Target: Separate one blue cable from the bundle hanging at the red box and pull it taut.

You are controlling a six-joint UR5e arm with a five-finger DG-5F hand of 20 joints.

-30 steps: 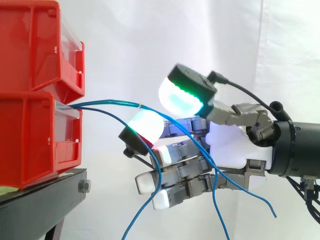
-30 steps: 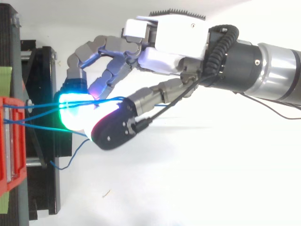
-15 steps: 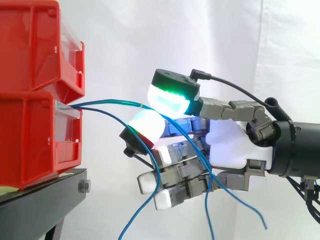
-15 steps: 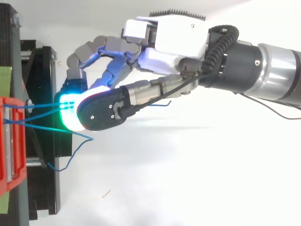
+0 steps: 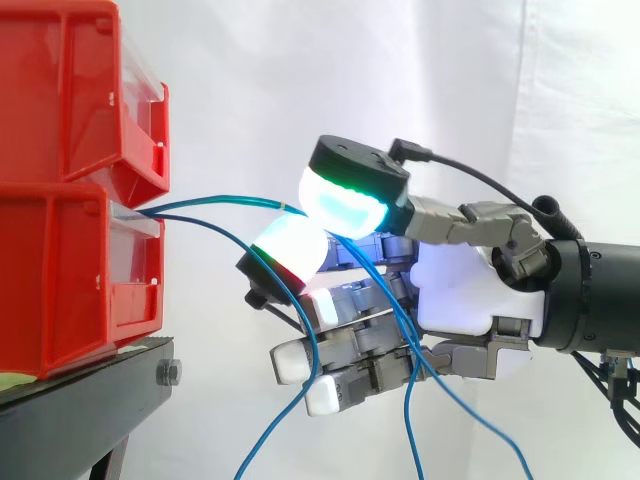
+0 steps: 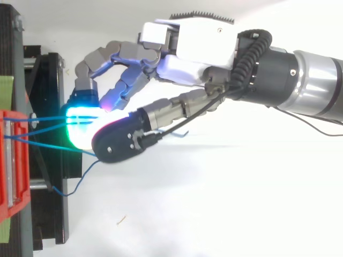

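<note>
White fabric curtain [image 5: 300, 80] fills the backdrop. Grey-and-black robot arm [image 6: 305, 80] enters from 3 o'clock in both views. Stacked red plastic bins [image 5: 60, 270] sit at 9 o'clock in the side view on a black metal stand [image 5: 90, 400] at 7 o'clock. The white-palmed robot hand [image 5: 470, 290] is at centre-right, fingers reaching toward 9 o'clock at the bins, well short of touching them. Hand is closed in a pinch: the green-glowing thumb pad [image 5: 345, 200] presses down from 12 o'clock onto a white-glowing finger pad [image 5: 290, 248], with the upper thin blue cable [image 5: 220, 202] caught between them. That cable leaves the lower bin's front lip and runs nearly straight toward 3 o'clock into the pinch. In the top view it looks like two close strands crossing the green pad [image 6: 80, 120]. The other fingers are curled below, at 6 o'clock of the pinch. The lower dark blue cable [image 5: 225, 232] leaves the same bin lip, sags toward 5 o'clock, passes in front of the curled fingers and hangs slack to the bottom edge. Loose blue cable tails [image 5: 410, 430] drop in front of the fingers toward 6 o'clock.
</note>
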